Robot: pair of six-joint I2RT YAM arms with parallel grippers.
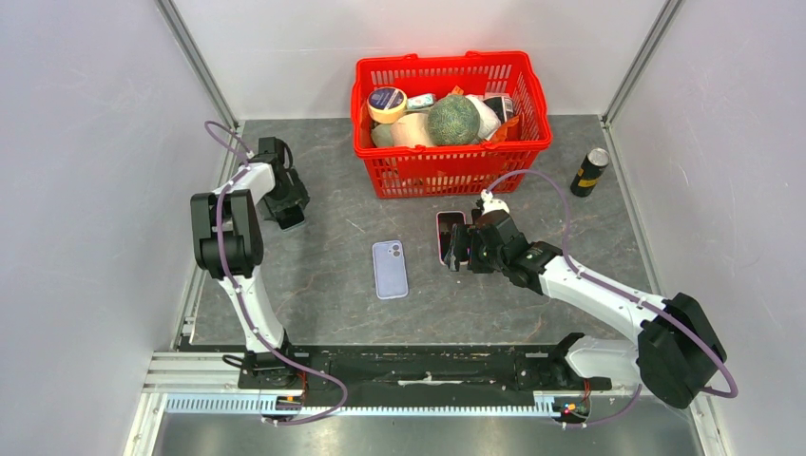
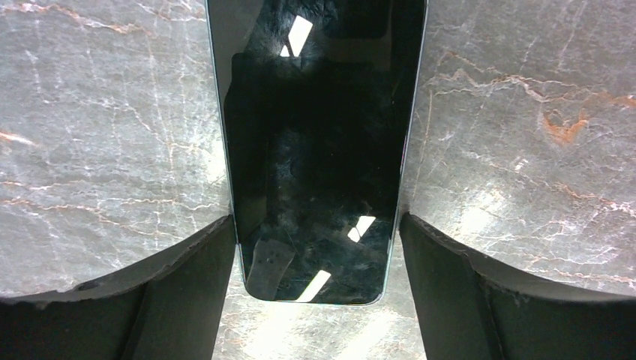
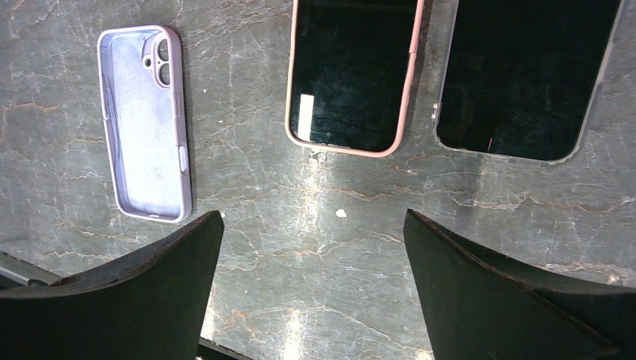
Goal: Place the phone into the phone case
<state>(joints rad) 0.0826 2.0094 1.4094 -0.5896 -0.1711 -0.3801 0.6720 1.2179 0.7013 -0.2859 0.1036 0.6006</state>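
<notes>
Straddles with wide-open left fingers [image 2: 180, 300] a black phone [image 2: 315, 150] flat on the bench [image 2: 97, 135] at its left side, hovers with open, empty right fingers [image 3: 127, 300] near a pink-cased phone [image 3: 351, 75], lilac phone case [image 3: 142, 124] hollow-up mid-bench.

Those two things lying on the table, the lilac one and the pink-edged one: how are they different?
The lilac case is empty, its pale inside and camera hole showing; the pink-edged case is filled by a black screen. The lilac case lies alone; the pink-edged case lies close beside another dark phone. Both lie flat on the table.
</notes>
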